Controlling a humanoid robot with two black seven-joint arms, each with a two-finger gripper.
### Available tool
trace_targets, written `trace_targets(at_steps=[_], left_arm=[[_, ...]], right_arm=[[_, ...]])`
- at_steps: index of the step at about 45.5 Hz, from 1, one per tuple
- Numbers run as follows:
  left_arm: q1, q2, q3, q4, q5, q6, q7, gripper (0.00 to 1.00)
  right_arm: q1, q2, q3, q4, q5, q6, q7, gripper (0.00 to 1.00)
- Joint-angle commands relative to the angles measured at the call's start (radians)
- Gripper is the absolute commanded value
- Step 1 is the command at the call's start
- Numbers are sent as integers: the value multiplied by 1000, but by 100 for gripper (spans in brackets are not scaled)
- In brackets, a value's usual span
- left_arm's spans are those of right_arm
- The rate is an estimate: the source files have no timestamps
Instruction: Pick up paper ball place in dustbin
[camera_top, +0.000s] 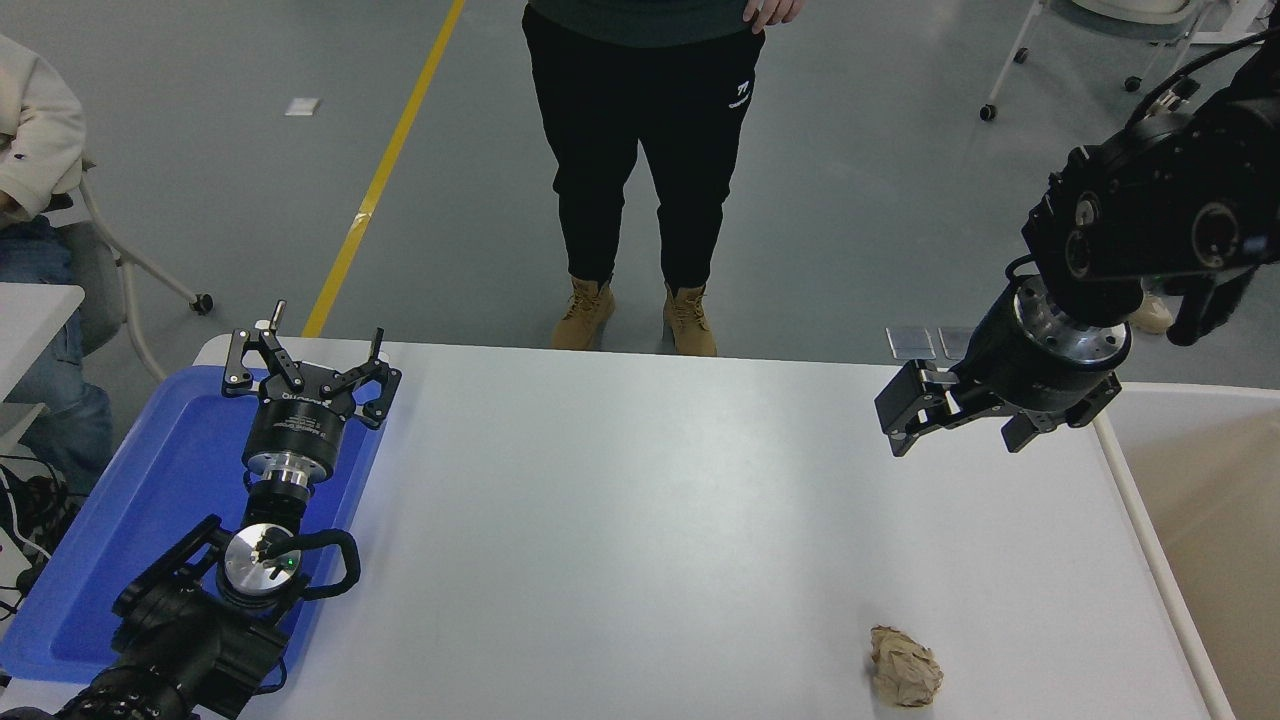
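The dustbin stands against the right end of the white desk, its rounded white rim running down the desk's edge and its beige inner wall showing beyond; the picture's right edge cuts most of it off, and nothing can be seen lying in the part that shows. A flat blue tray sits on the desk's left end, partly covered by the left arm, and the bare blue floor around the arm carries no loose object. The paper ball, a crumpled tan lump, lies on the desk near its front right, well apart from both arms and short of the dustbin's rim. The left claw hangs over the tray's far edge with its fingers spread wide and nothing between them. The right claw hovers over the desk's far right part, high above and well behind the paper ball, pointing almost straight down; its jaws are seen from the side and bunched together, so whether they stand apart or closed cannot be told, and nothing is seen in them. The right arm's upper links run out past the picture's right edge. A person stands at the far side, visible only from waist to boots. At the left edge a seated person's sleeve shows, mostly cropped.
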Motion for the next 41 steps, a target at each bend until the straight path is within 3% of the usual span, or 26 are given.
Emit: trace_targets(at_steps=[1, 41], left_arm=[[-1, -2, 0, 0, 5, 0, -2, 100], [-3, 0, 0, 0, 5, 9, 0, 100]], right_arm=[[-11, 4, 10, -8, 3, -2, 0, 100], [-46, -36, 36, -6, -3, -13, 0, 100]])
